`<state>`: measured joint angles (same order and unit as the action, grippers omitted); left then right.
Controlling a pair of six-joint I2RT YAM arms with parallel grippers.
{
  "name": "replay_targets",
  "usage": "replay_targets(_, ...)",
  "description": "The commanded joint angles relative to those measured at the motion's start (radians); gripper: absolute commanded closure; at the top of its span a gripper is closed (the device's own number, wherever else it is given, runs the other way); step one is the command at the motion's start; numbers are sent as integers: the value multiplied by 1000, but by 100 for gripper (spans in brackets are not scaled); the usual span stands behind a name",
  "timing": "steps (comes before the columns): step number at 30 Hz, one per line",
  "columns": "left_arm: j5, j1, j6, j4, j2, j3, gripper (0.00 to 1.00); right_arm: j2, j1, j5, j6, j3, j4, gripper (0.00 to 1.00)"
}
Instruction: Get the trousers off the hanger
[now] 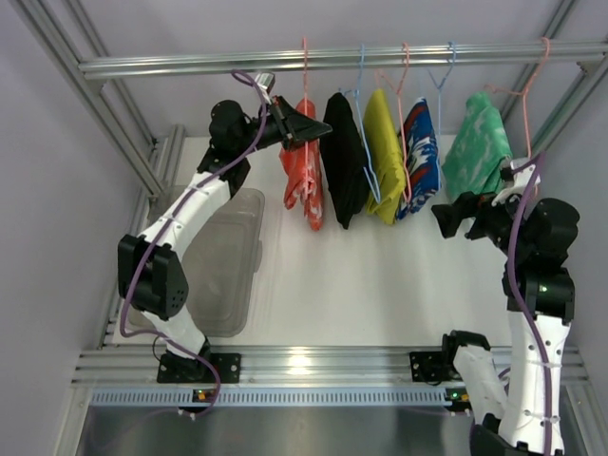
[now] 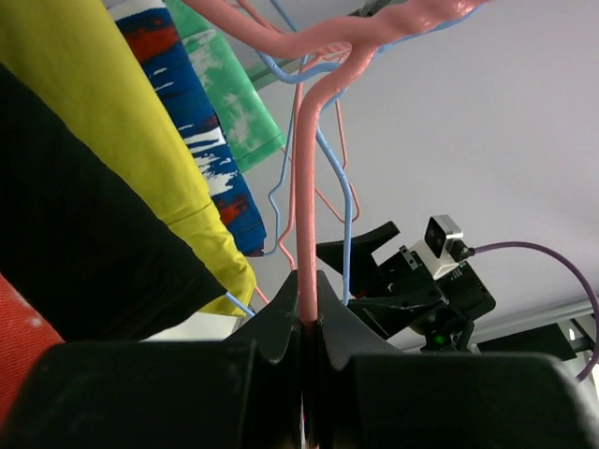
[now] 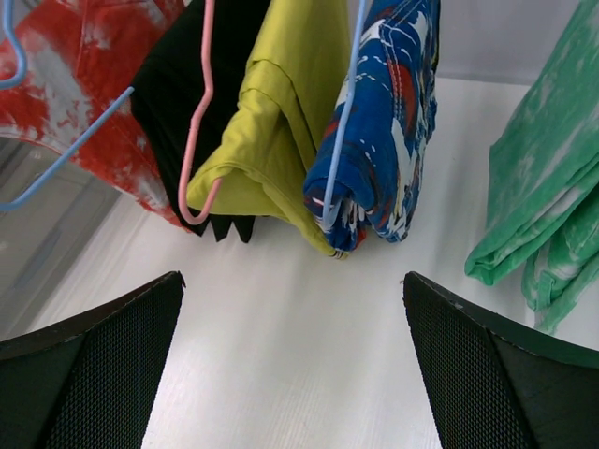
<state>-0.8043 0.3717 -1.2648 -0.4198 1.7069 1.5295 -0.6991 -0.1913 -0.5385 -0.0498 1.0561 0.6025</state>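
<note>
Hanging from a metal rail [image 1: 190, 65] above the white desk [image 1: 361, 285], five garments form a row. At far left, the left gripper [image 1: 302, 123] is clamped tight on the pale pink wire hanger [image 2: 307, 187] just above the red-orange trousers [image 1: 304, 185] draped over it, probably steadying the wire so the cloth can be pulled free. A black garment [image 1: 344, 171], a yellow garment [image 1: 384, 161], a blue-patterned garment [image 1: 421, 157] and a green garment [image 1: 475, 147] follow. The right gripper [image 1: 452, 217] is spread wide and empty beside the green garment, well apart from the trousers.
</note>
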Motion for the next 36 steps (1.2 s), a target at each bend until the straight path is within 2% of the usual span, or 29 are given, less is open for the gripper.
replay_targets(1, -32, 3, 169, -166, -136, 181, 100, 15, -10, -63, -45, 58, -84, 1)
replay_targets(5, -42, 3, 185, -132, -216, 95, 100, 27, -10, -113, -128, 73, -145, 1)
replay_targets(10, -9, 4, 180, -134, -386, -157, 100, 27, -10, -163, -220, 99, -222, 1)
replay_targets(13, 13, 3, 208, -131, -466, -253, 100, 16, -10, -181, -243, 108, -245, 1)
replay_targets(17, 2, 10, 254, -99, -510, -287, 100, 0, -10, -219, -284, 105, -271, 1)
replay_targets(21, 8, 16, 360, -22, -529, -289, 100, -23, -8, -259, -360, 97, -339, 1)
replay_targets(26, 2, 18, 363, -42, -463, -247, 100, -59, -7, -262, -358, 111, -356, 1)
replay_targets(36, -15, 16, 234, -278, -257, -77, 100, -48, -7, -267, -338, 90, -359, 1)
